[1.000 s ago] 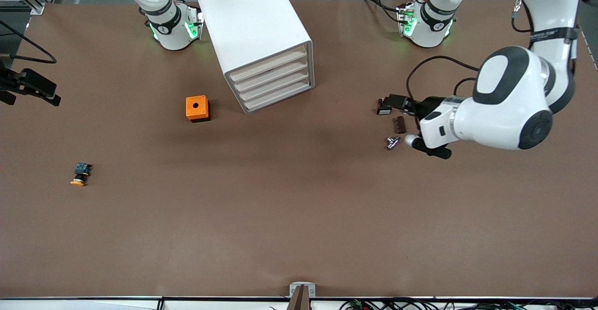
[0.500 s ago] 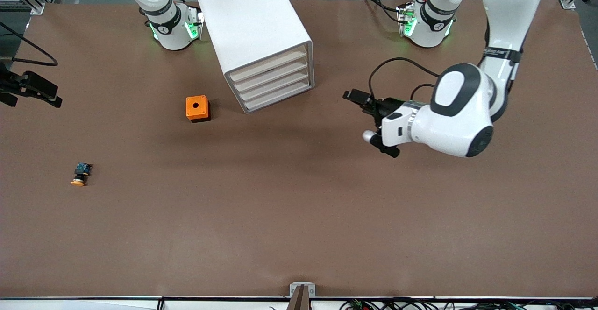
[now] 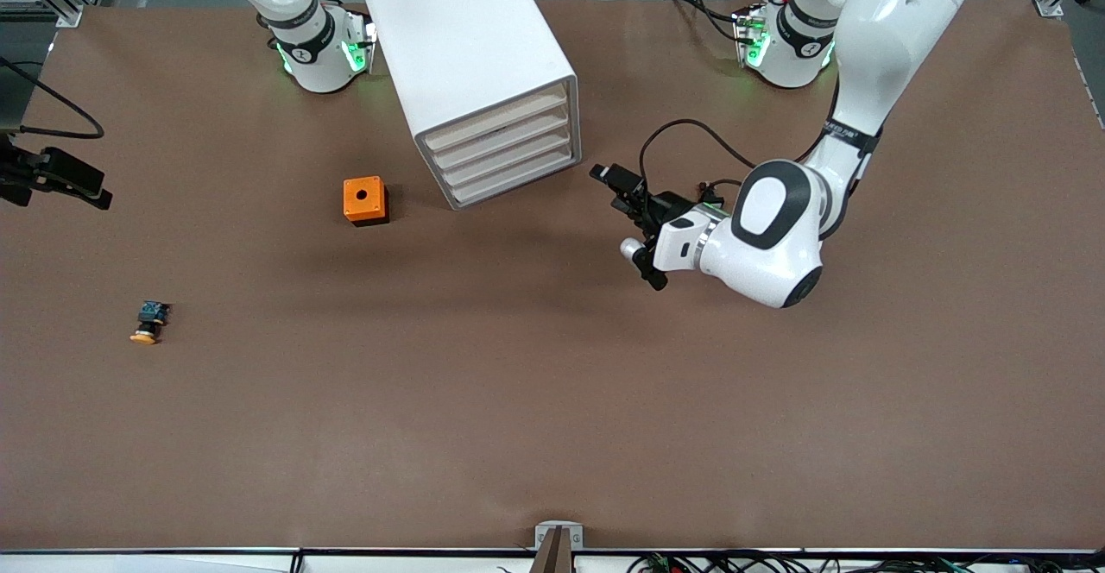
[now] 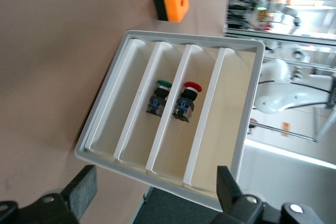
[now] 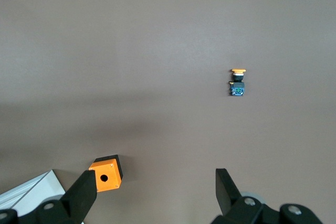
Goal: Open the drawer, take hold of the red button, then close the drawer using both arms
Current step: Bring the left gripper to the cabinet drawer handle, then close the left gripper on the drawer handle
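The white cabinet [image 3: 470, 55] stands at the robots' edge of the table, its four slots open at the front. My left gripper [image 3: 634, 228] is open and empty, hovering over the table in front of the cabinet, a short way off. In the left wrist view [image 4: 155, 192] I look into the open slots. The red-capped button [image 4: 187, 99] shows in the slot second from the top, and the top slot [image 4: 236, 114] looks bare. My right gripper [image 3: 60, 174] is open and empty [image 5: 155, 192], up over the right arm's end of the table.
A green-capped button [image 4: 160, 97] lies in the slot below the red one. An orange box with a hole [image 3: 364, 199] stands beside the cabinet toward the right arm's end. A yellow-capped button [image 3: 148, 321] lies nearer the front camera at that end.
My left arm has swung from the left arm's end of the table toward the cabinet's front, now covering small parts that lay there. The right gripper has barely moved.
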You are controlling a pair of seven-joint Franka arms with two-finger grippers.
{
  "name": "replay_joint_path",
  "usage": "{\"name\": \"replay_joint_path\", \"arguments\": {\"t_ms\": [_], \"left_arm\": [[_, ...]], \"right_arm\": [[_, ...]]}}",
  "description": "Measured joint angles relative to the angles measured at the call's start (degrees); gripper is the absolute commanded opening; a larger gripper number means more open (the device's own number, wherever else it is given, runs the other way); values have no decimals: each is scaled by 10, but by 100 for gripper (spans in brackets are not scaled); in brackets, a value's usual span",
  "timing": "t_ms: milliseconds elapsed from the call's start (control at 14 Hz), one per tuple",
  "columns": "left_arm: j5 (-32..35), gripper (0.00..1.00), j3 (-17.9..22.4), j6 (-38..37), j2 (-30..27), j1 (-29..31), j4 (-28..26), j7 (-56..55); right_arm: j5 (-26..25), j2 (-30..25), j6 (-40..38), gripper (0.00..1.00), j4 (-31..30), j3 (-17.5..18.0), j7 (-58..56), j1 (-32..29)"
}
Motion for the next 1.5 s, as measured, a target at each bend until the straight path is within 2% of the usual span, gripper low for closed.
{"name": "replay_joint_path", "arguments": {"t_ms": [286, 714, 1214, 1429, 1500], "left_arm": [[-53, 100, -11, -1, 36, -1, -29, 69], [-121, 100, -22, 4, 44, -38, -79, 142], [-177, 100, -22, 33, 59, -81, -83, 195], [-213, 98, -23, 55, 74, -109, -84, 220], [-222, 93, -23, 65, 78, -118, -84, 223]], "right_arm": [[-1, 7, 1, 100, 0, -1, 0, -5], [-1, 7, -6, 100, 1, 0, 0, -9], [0, 7, -26, 100, 1, 0, 0, -9], [0, 7, -31, 100, 1, 0, 0, -9], [0, 7, -32, 100, 1, 0, 0, -9]]}}
